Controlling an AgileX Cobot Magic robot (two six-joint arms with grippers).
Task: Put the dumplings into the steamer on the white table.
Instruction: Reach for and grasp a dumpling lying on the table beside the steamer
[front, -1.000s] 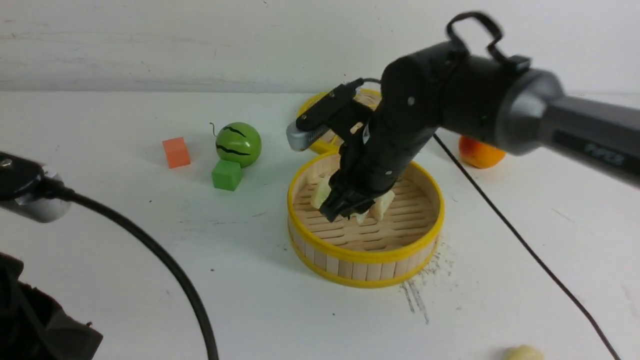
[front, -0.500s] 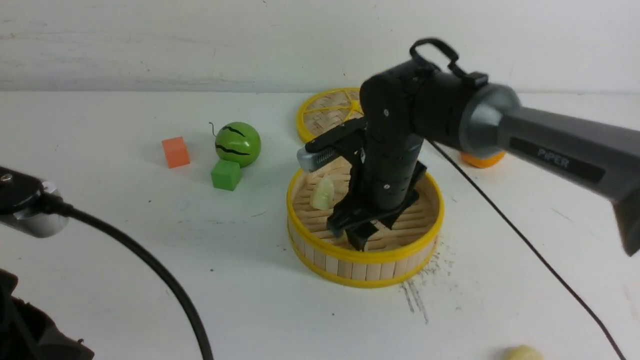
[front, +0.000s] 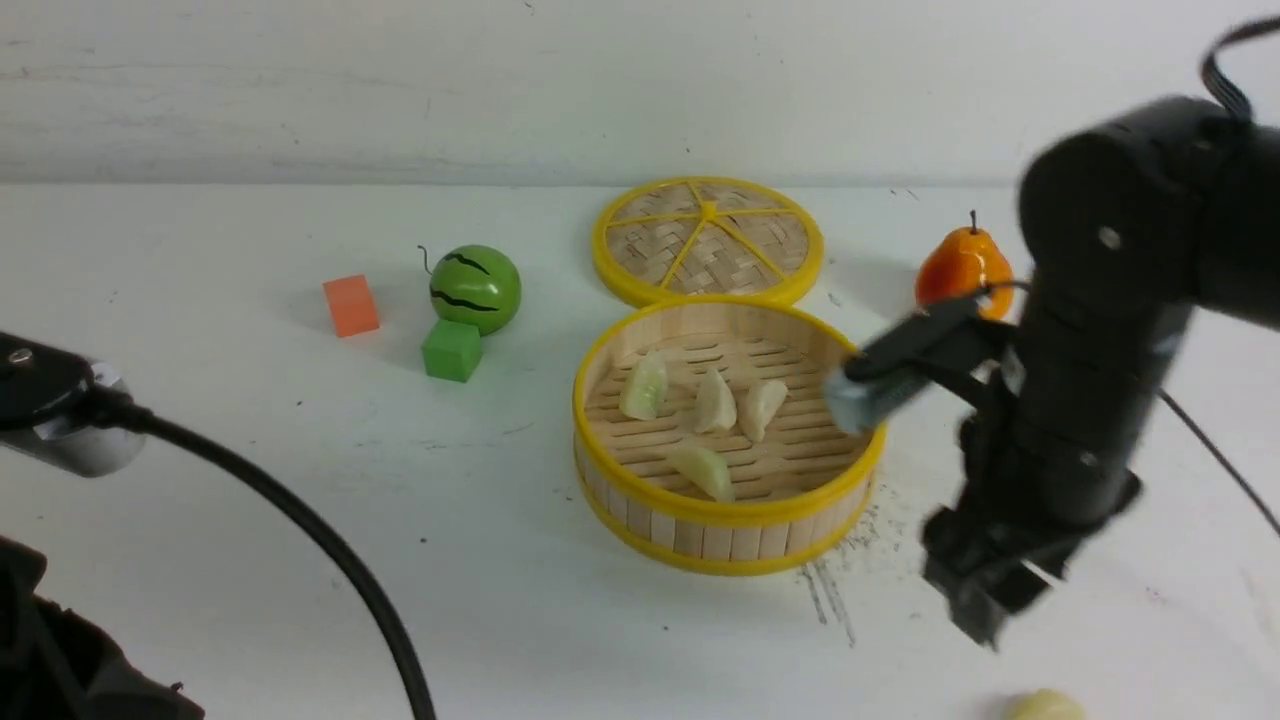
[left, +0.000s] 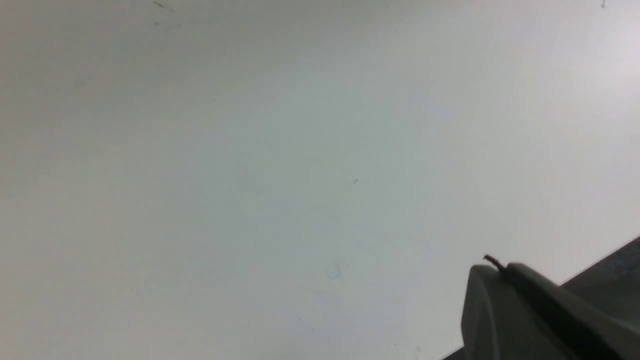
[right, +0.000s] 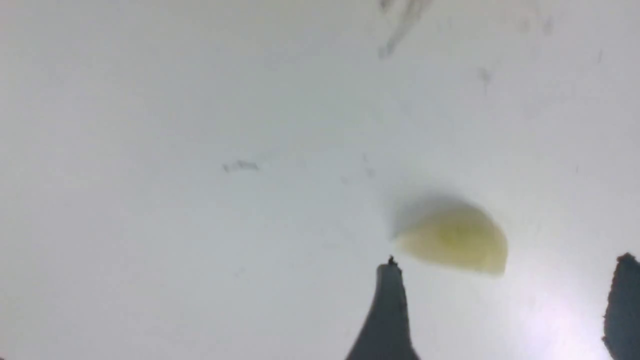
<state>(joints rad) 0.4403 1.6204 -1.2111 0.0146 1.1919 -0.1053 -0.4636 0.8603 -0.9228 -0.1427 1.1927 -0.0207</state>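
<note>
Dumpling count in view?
5: four dumplings inside the steamer, three in a row, one nearer; a fifth dumpling on the white table, near right. None seem hidden.

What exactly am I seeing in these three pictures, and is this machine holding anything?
This is a robot with two arms, each ending in a two-fingered gripper. The wide picture comes from a camera between the arms, looking forward. The other two come from cameras on the wrists. On the white table stands a round bamboo steamer with yellow rims holding four cream-white crescent dumplings. Behind it lies a woven lid. Nearby are an orange toy pear, a green toy watermelon, an orange cube and a green cube. A fifth dumpling lies on the table nearest the camera. The right gripper hangs open and empty close above it. The left gripper is shut, with nothing seen in it.
</note>
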